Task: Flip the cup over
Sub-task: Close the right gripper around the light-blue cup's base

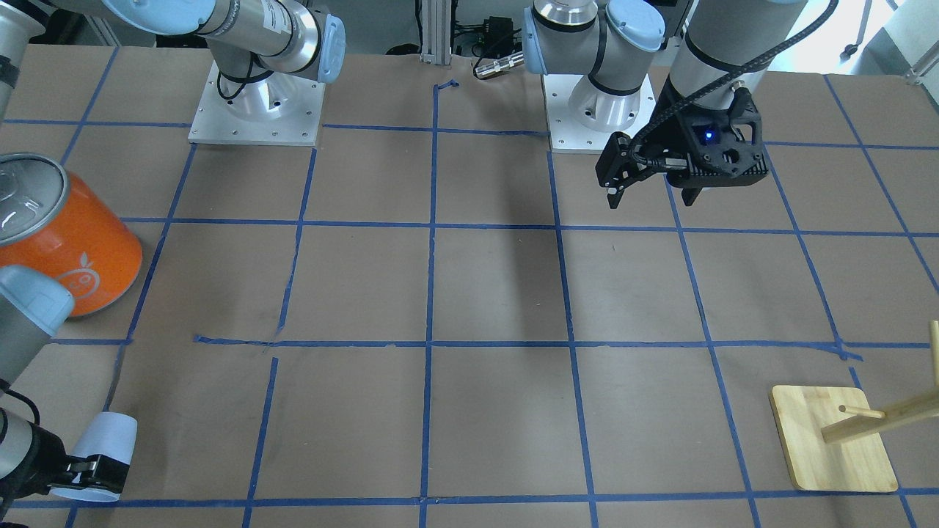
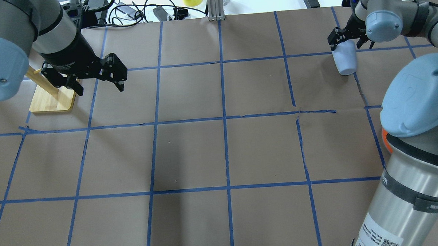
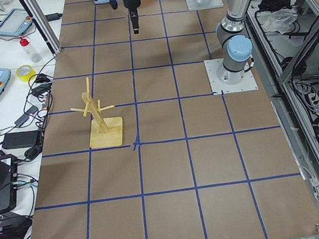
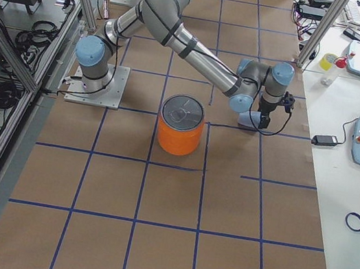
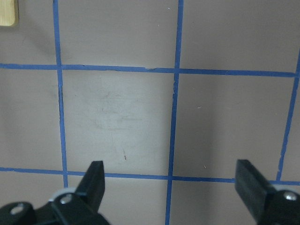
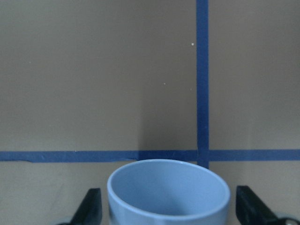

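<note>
Cup: The cup stands on the table with its mouth up. It is on the robot's right side, at the far edge from the robot's base. It is near the orange can but does not touch it.

Right claw: The right claw is open wide. It has one of its fingers on each side of the cup, up by the rim. A thin gap shows on both sides, so it does not seem to squeeze the cup yet.

Left claw: The left claw is open wide too. It hangs over the table near the wooden stand and holds nothing.

Step now: I think the job here is to get a grip on the cup so that it can be turned over.

How to do it well: Keep the cup right in the middle of the fingers. Shut slowly, so that one finger does not push the cup over first. Squeeze softly, because the cup looks light and thin. Lift it off the table before turning it, so the rim does not scrape. Then set it down flat.

Watch out: The right arm reaches past the can, so it should move with care.
</note>
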Tool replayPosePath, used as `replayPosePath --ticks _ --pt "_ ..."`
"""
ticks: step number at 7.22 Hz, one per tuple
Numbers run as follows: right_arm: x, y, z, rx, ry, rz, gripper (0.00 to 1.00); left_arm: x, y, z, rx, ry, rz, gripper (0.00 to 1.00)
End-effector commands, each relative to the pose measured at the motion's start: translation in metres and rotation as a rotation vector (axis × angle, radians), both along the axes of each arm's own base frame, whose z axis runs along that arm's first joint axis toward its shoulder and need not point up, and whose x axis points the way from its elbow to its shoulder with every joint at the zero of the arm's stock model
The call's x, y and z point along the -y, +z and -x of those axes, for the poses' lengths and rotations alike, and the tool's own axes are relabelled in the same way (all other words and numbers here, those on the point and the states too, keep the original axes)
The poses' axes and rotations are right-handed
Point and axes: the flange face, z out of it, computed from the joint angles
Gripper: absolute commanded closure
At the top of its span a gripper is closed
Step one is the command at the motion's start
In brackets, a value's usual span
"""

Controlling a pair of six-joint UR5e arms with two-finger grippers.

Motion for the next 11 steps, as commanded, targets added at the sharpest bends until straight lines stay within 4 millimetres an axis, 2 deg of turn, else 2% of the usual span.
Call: replayPosePath --ticks 1,7,8,9,10,11 --pt "0.002 -0.004 -0.002 0.028 -0.004 0.012 0.01 0.0 0.001 0.0 0.001 0.001 0.006 0.0" --pt "-0.001 -0.015 -0.002 0.032 -0.057 -0.012 0.01 0.001 0.001 0.0 -0.001 0.0 0.011 0.0" --pt "-0.003 -0.019 -0.003 0.035 -0.059 -0.022 0.08 0.001 0.001 0.001 -0.002 -0.001 0.011 0.0" --pt "-0.003 -0.017 -0.003 0.031 -0.048 -0.018 0.22 0.001 0.002 0.001 -0.002 -0.001 0.012 0.0" --pt "-0.004 -0.017 -0.002 0.021 -0.043 -0.022 0.5 0.001 0.002 0.001 -0.002 -0.001 0.012 0.0" --pt "-0.004 -0.015 -0.002 0.024 -0.027 -0.018 0.63 0.001 0.002 0.0 -0.002 -0.001 0.012 0.0"
